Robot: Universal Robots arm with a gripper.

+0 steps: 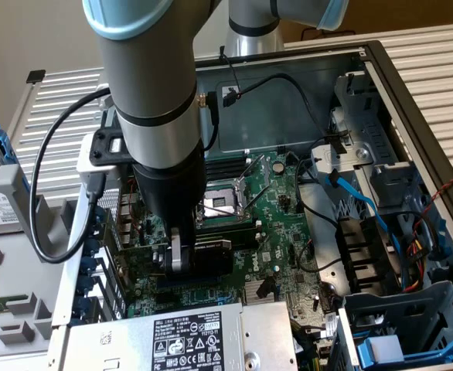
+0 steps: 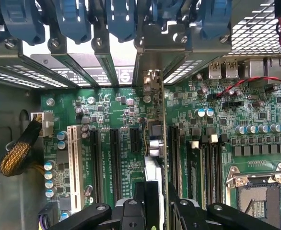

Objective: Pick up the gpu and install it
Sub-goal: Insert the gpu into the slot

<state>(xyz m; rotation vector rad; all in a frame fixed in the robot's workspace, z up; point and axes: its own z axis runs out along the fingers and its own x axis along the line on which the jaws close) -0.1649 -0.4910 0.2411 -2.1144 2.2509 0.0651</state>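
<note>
Gripper [image 1: 182, 255] of the grey robot arm is low inside the open computer case [image 1: 412, 85], and its black fingers [image 2: 131, 213] are clenched on the gpu [image 1: 211, 256], a small flat card with a black shroud and a thin green board edge. In the wrist view the card [image 2: 156, 158] stands on its edge, upright over the large green motherboard [image 2: 107, 110], between the long black expansion slots [image 2: 114, 163], and its silver metal end bracket [image 2: 150, 76] reaches to the row of blue slot clips [image 2: 121, 19] at the case wall. Whether the card is fully seated in a slot, I cannot tell. An empty silver processor socket [image 1: 223, 202] lies just beside the gripper.
</note>
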